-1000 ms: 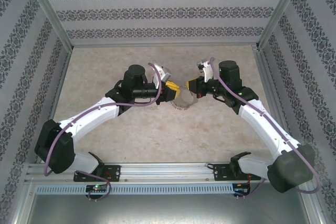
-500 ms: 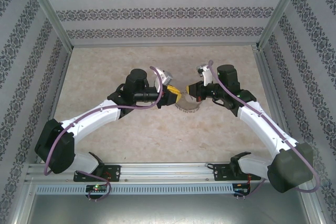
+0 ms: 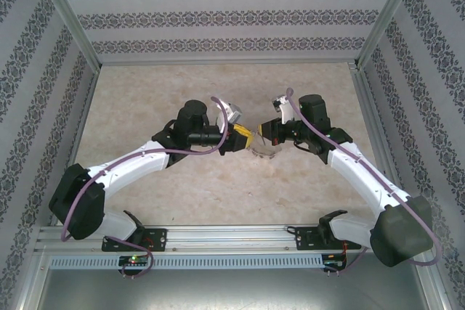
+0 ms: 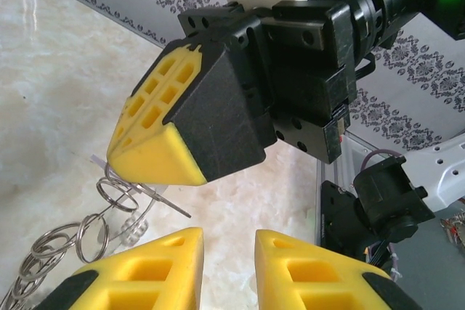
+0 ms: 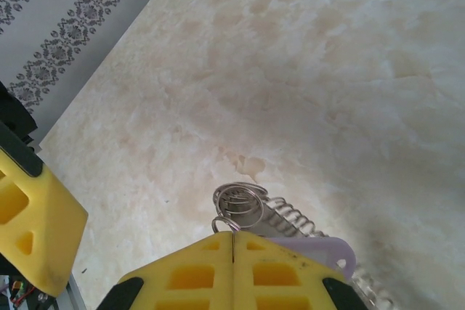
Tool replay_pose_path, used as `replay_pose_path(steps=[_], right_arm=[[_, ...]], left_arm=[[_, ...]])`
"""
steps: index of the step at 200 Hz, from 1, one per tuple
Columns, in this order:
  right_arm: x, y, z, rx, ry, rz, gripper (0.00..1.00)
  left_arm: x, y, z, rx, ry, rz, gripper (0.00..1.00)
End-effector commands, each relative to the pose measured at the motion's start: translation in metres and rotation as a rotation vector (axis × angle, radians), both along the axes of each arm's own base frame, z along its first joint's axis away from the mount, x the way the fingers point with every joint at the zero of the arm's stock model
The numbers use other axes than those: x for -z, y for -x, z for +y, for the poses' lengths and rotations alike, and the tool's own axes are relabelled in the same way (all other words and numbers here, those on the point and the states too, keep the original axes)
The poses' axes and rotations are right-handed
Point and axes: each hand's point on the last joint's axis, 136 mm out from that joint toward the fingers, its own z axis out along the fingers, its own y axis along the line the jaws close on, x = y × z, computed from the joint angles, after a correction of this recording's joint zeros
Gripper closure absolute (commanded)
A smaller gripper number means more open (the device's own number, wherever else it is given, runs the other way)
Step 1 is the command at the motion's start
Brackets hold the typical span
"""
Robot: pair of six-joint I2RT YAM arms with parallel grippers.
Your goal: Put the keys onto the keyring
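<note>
right pincer (image 5: 232, 241) pressed shut, the key (image 5: 325, 253) showing its lilac tag at the tips, so it looks gripped. left pincer (image 4: 227, 245) narrowly parted, empty, just beside the keyring (image 3: 263, 152). light, stiff, slick metal. that thin hoop will likely swing, so pinch its rim firmly.

table (image 3: 182, 186): beige marble | walls (image 3: 218, 16): grey floral stripes | pads (image 4: 160, 274): yellow | key tag (image 5: 323, 250): lilac

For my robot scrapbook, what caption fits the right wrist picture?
Right gripper, shut, with the ring-fringed keyring and lilac key tag at its tip, above the marble table.
</note>
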Motion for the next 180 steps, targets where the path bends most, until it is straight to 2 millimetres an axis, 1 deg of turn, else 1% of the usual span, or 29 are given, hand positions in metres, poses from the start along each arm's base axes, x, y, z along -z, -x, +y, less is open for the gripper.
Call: replay_pose_path(steps=[1,27,62,88,128,180], right_arm=[[-0.011,-0.001,0.004,-0.004,-0.025,-0.043,1.0],[-0.01,-0.001,0.004,-0.003,-0.024,-0.038,1.0],[-0.009,-0.002,0.005,-0.003,-0.023,-0.034,1.0],[-0.007,-0.002,0.005,-0.005,-0.024,-0.029,1.0],[-0.005,-0.003,0.007,-0.006,-0.023,-0.023,1.0],[-0.004,-0.002,0.008,-0.009,-0.021,-0.023,1.0]], left_arm=[[0.004,0.002,-0.008,0.009,0.02,0.006,0.75],[0.016,0.002,-0.012,0.017,0.01,0.03,0.75],[0.03,-0.002,-0.015,0.004,-0.002,0.045,0.75],[0.036,-0.007,-0.015,-0.013,-0.006,0.043,0.75],[0.04,-0.01,-0.018,-0.012,-0.004,0.044,0.75],[0.034,-0.014,-0.022,-0.014,0.012,0.029,0.75]])
